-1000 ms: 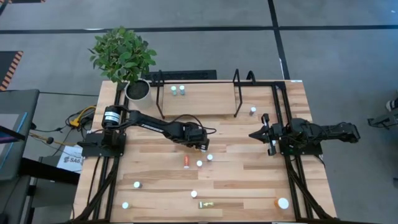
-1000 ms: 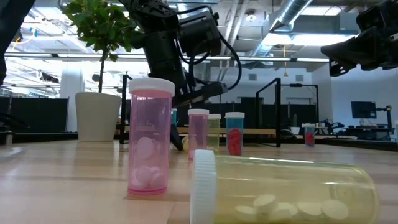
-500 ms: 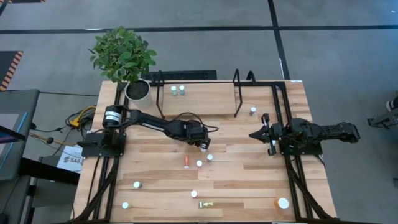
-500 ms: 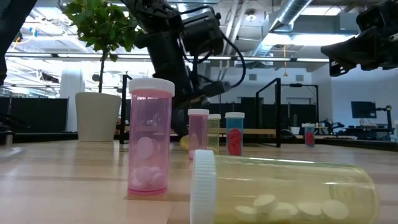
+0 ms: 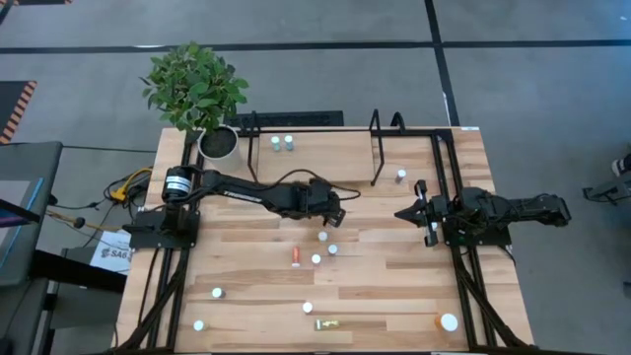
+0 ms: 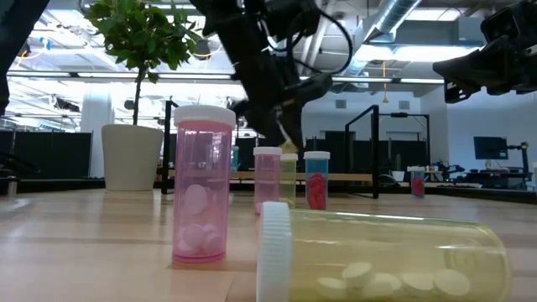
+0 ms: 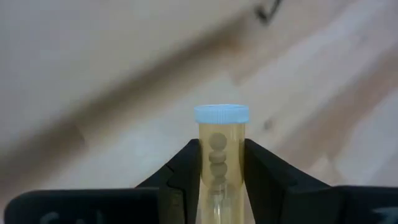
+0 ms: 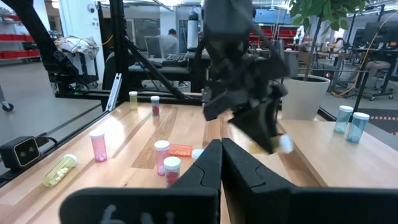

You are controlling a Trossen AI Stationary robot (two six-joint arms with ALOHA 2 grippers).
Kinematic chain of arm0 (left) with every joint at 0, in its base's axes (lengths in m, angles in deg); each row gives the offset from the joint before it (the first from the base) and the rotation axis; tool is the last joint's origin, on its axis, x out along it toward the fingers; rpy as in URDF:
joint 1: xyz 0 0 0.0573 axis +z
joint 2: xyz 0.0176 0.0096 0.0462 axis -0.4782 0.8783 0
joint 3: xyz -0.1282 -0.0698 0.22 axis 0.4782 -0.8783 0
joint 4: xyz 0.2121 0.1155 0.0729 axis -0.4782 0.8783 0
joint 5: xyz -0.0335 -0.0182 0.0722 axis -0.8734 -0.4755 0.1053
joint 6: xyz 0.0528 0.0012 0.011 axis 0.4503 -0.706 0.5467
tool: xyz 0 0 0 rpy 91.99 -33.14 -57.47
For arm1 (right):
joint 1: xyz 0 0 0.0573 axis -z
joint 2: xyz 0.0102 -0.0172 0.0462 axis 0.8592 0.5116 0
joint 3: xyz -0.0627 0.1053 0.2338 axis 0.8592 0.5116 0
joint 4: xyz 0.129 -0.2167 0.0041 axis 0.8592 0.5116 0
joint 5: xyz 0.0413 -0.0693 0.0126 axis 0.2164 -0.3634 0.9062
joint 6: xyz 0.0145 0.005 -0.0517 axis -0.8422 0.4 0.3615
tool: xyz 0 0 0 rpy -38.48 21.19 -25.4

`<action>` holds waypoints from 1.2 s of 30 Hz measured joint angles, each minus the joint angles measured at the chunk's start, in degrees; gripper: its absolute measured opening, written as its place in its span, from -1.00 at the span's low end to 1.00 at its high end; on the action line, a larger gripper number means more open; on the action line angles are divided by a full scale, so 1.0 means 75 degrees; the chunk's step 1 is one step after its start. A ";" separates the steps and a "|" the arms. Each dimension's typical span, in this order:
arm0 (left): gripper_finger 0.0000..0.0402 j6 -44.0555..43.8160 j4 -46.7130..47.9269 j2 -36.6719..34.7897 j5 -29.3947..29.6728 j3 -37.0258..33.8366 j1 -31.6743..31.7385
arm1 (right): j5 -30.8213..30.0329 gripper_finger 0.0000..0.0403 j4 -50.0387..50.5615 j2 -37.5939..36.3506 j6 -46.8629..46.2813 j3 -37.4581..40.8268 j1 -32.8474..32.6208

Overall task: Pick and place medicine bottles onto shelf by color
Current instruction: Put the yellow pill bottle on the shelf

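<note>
Your left gripper (image 7: 221, 163) is clamped on a small yellow bottle (image 7: 221, 152), one dark finger (image 7: 184, 171) on each side of its body. The bottle is a clear yellow tube with a pale round cap (image 7: 221, 112), and a column of round pills shows through its wall. In the high view that gripper (image 5: 332, 212) hangs over the middle of the table (image 5: 414, 286), just short of the shelf (image 5: 325, 163); the held bottle is hard to make out there under the arm.

Your right gripper (image 8: 221, 155) has its fingers pressed together with nothing between them, and it waits at the table's right side (image 5: 418, 212).

Two pale bottles (image 5: 282, 143) stand on the shelf near its left end. Other bottles are scattered on the table, among them a red one lying down (image 5: 296, 255) and a yellow one on its side (image 6: 382, 256) near the front edge.

In the left wrist view the table behind the bottle is smeared, so nothing there can be read.
</note>
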 joint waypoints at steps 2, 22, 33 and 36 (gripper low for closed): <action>-0.57 0.0367 -0.0243 0.0000 0.0592 0.0110 0.0000 | 0.0000 -0.87 -0.0001 -0.0001 0.0000 -0.0002 0.0000; -0.57 0.3035 -0.3332 0.0017 0.2896 0.0165 0.0361 | 0.0003 -0.87 -0.0001 0.0000 0.0000 -0.0001 -0.0001; -0.57 0.4381 -0.5398 0.0032 0.2084 -0.0209 0.0695 | 0.0003 -0.87 -0.0004 -0.0001 0.0000 -0.0001 -0.0001; -0.57 0.4764 -0.6748 0.0051 0.1626 -0.0830 0.0787 | 0.0003 -0.87 -0.0004 -0.0003 0.0000 0.0000 -0.0001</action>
